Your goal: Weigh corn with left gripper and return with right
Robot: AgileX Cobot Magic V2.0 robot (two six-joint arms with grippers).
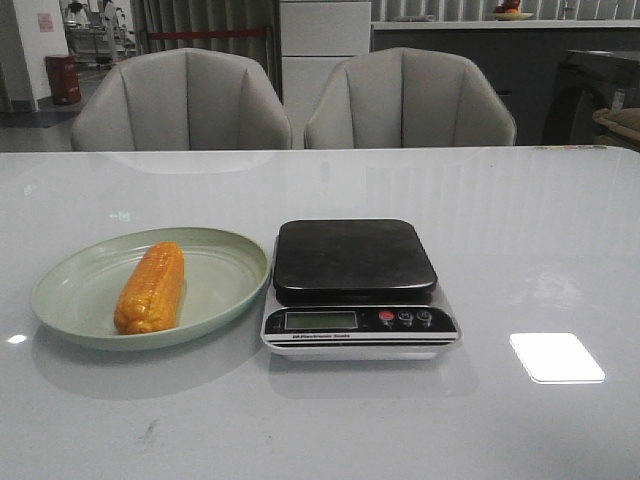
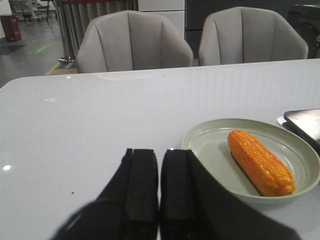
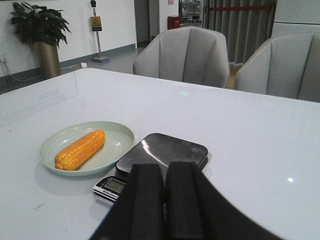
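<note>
On the pale green round plate (image 1: 225,262) lies the orange-yellow corn cob (image 1: 151,287), untouched; my left pincer (image 2: 159,170), pressed narrow, must widen first.

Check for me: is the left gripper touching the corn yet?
Apart. The left wrist view shows the left gripper short of the plate, with the plate's green surface between its fingers and the corn.

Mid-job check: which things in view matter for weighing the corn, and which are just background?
For the job:
corn
green plate holding it
kitchen scale, platform bare
left gripper, shut
right gripper, shut

Just there:
two grey chairs
potted plant
table
</note>
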